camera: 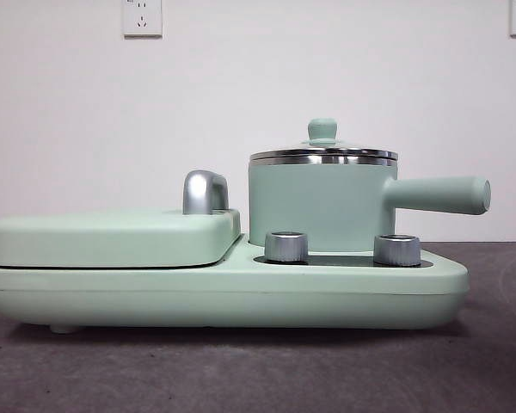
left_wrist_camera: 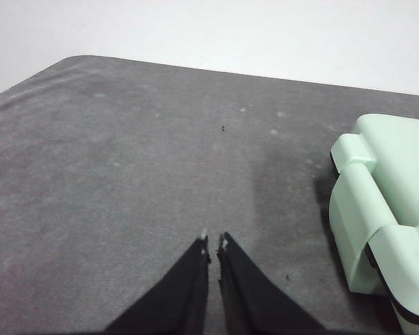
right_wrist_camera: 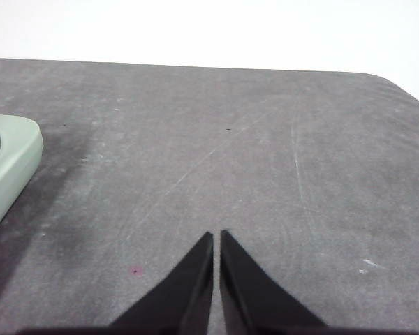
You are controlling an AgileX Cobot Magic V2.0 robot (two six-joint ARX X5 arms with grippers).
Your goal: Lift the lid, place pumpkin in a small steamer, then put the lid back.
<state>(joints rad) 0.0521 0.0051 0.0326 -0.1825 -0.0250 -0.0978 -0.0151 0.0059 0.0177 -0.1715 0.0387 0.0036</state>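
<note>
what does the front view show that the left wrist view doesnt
Only the front view shows the small steamer with its side handle, the lid seated on it with its knob, the two steel dials, the griddle cover seen side-on with its chrome handle, and the wall sockets.

Only the left wrist view shows the left gripper, fingers shut, above bare grey mat, beside one end of the appliance.

Both show the mint-green appliance base, the grey table and the white wall. No pumpkin appears in either.
</note>
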